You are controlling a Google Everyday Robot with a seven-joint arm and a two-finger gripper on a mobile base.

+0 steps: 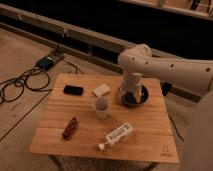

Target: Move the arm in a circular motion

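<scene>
The cream-white arm reaches in from the right edge across the back of the wooden table. Its rounded elbow joint turns downward at the table's back right. The gripper hangs below that joint, well above the table, in front of the dark bowl in my view and partly hiding it. It holds nothing that I can see.
On the table are a black phone, a small white block, a white cup, a plastic bottle lying on its side and a brown snack. Cables and a power box lie on the floor at left.
</scene>
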